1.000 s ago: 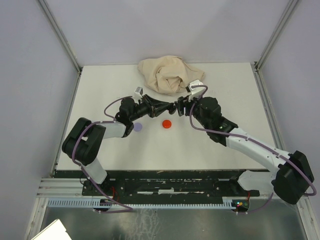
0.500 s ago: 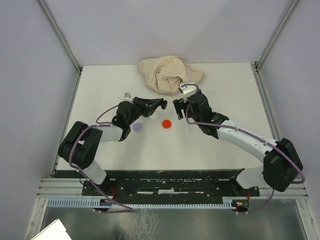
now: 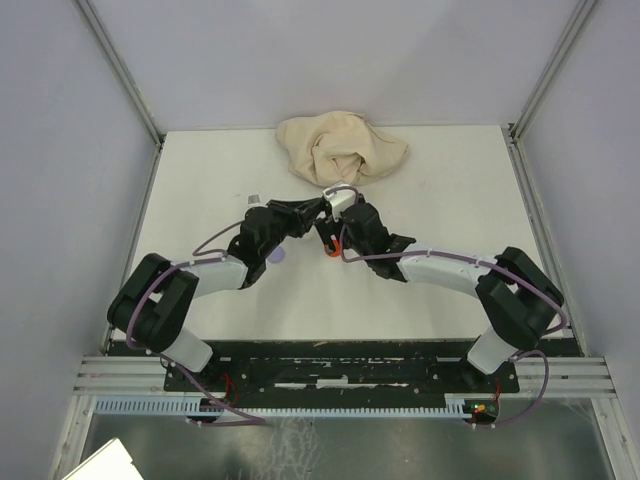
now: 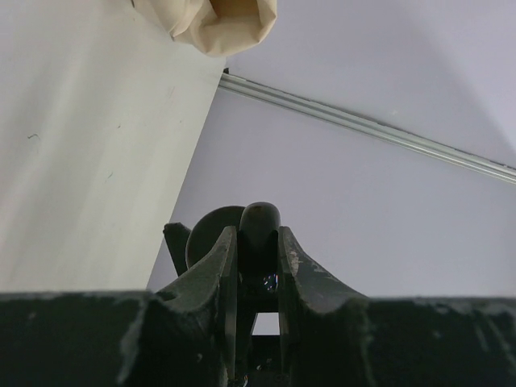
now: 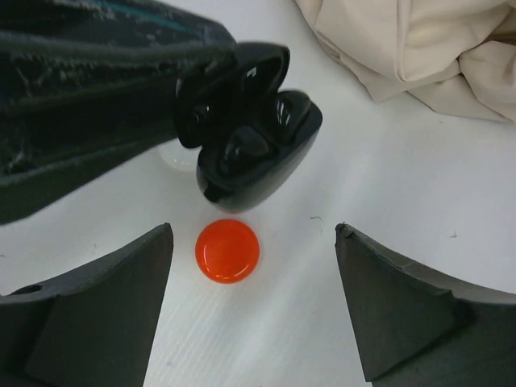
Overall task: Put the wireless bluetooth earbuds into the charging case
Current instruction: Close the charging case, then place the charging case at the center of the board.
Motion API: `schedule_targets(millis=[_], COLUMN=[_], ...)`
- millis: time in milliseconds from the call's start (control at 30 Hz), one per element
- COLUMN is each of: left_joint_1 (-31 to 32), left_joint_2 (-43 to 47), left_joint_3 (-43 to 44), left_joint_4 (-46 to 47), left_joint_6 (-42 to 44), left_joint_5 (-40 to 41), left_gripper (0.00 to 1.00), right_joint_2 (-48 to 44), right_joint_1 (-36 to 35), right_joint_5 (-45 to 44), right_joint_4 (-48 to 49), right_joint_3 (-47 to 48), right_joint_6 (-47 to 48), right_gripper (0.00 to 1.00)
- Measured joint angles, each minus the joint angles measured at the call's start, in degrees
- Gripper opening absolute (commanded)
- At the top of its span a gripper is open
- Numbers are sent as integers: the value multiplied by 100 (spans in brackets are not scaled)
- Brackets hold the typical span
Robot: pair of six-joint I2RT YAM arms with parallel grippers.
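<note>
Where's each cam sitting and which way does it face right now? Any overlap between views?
Top external: above and behind the bases, looking down on the table; left arm and right arm both show.
Left wrist: sights along its own jaws, shut on the black charging case, toward the wall.
Right wrist: looks down past its own open jaws at the red disc.
Shared: charging case and beige cloth in both wrist views.

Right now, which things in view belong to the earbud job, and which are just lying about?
Job in hand:
- black charging case, lid open, clamped in the left tool
- right tool, open
- no loose earbud shows

Lying about, as far as the views show:
- red disc
- lavender disc
- beige cloth
</note>
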State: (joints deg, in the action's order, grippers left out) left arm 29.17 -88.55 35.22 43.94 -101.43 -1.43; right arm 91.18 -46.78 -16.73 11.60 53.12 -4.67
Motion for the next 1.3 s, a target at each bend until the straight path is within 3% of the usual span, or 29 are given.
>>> schedule_targets(millis=[400, 833, 1133, 1300], left_joint_1=[59, 24, -345, -612], left_joint_2=[9, 98, 98, 92], left_joint_3=[-31, -188, -190, -190], left_joint_4=[-214, -463, -487, -538], left_joint_6=[-160, -157, -46, 448], left_joint_5=[-9, -118, -411, -754], left_gripper=[3, 3, 3, 3], right_joint_2=[520, 544, -256, -940], right_joint_1=[-20, -68, -39, 9], right_joint_5=[-214, -844, -1567, -1864], right_joint_4=[909, 1414, 1047, 592], right_joint_3=[190, -103, -754, -1005], right_joint_6=[223, 1298, 1602, 1440], right_gripper=[90, 91, 92, 93])
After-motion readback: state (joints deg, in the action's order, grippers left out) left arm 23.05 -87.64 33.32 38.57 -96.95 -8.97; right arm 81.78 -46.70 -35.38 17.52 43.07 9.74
